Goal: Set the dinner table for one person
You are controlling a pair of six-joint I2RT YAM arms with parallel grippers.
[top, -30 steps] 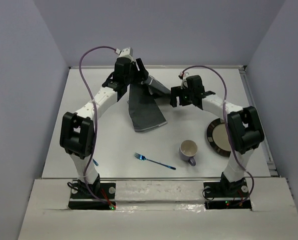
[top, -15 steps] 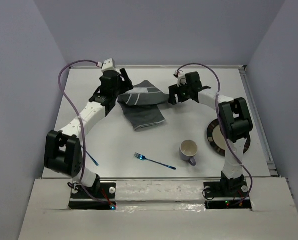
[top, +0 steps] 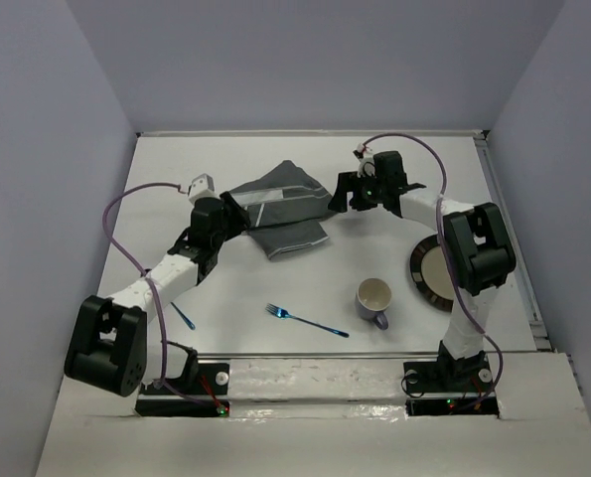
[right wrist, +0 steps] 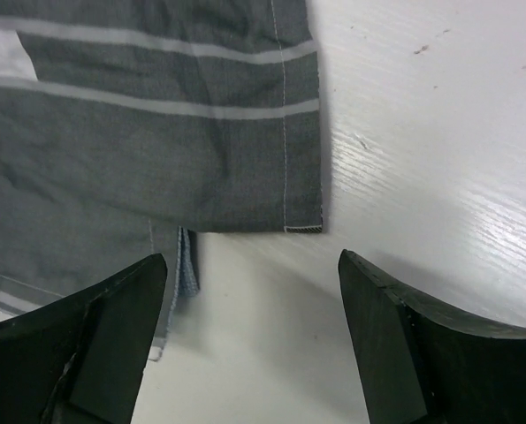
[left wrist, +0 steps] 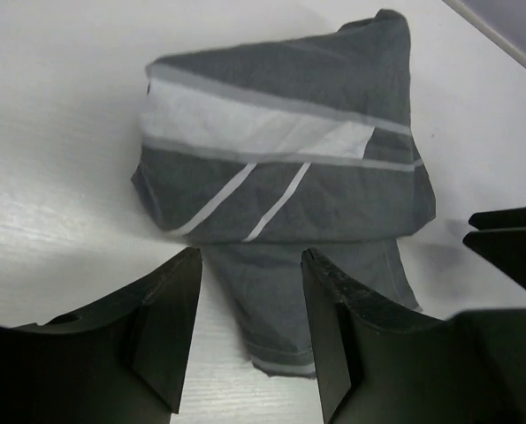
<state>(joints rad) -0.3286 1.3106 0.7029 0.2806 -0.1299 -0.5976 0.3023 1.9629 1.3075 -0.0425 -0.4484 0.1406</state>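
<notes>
Counter [top: 225, 288]: large matte-white rectangular top filling the middle of the overhead view, enclosed by pale grey walls on the left, far and right sides, with both arm bases at its near edge. Placemat [top: 280, 204]: dark grey cloth with pale stripes, folded over on itself in rumpled layers, lying at the far middle of the counter between the two hands; a broad white band and two thin diagonal stripes show on its upper fold in the left wrist view [left wrist: 280, 168]. Left hand [top: 237, 214]: well above the counter at the placemat's left near side, fingers pointing toward it; in its own camera [left wrist: 252, 265] the jaws stand partly apart, the lower layer of cloth visible beyond the gap, nothing gripped. Right hand [top: 337, 194]: at the placemat's right edge; in its own camera [right wrist: 252, 265] the jaws stand wide apart over bare counter just below a hemmed corner of the cloth, holding nothing. Plate [top: 429, 273]: dark-rimmed, pale centre, right side of the counter, partly hidden behind the right arm. Mug [top: 374, 301]: lilac outside, cream inside, upright, just left of the plate and apart from it. Fork [top: 305, 320]: blue handle, tines to the left, lying near the middle of the near edge. Thin blue utensil [top: 183, 316]: beside the left arm, kind not clear.
</notes>
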